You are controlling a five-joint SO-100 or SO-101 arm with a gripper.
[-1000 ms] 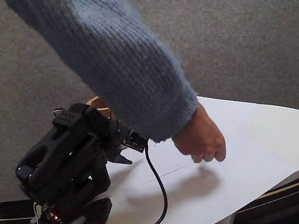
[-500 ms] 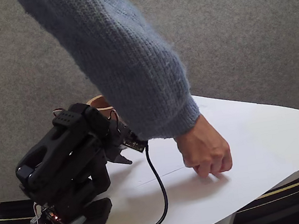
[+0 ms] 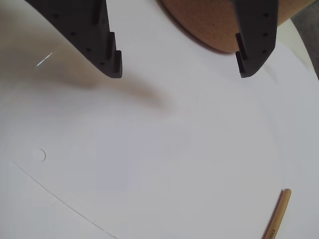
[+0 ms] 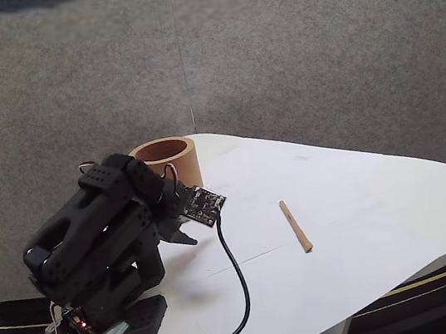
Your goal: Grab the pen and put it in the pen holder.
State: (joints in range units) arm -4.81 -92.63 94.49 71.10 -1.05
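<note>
The pen (image 4: 295, 225) is a thin tan wooden stick lying flat on the white table (image 4: 378, 194), right of the arm in the fixed view. In the wrist view one end of the pen (image 3: 277, 216) shows at the bottom right corner. The pen holder (image 4: 165, 160), a squat brown cup, stands upright at the table's back left, just behind the folded black arm. Its lower wall fills the top of the wrist view as the pen holder (image 3: 209, 20). My gripper (image 3: 179, 67) is open with nothing between its black fingers, low over the table near the cup. In the fixed view the gripper (image 4: 184, 233) is well left of the pen.
A black cable (image 4: 241, 286) loops from the wrist camera board (image 4: 203, 204) down across the table's front to the arm's base. The table's curved edge runs close along the front and right. A grey fabric wall stands behind.
The person's blue-sleeved arm and hand, which reached down to the table middle, have left the view but for a blurred bit of sleeve at the top left edge. The pen now lies where the hand was. The arm has not moved.
</note>
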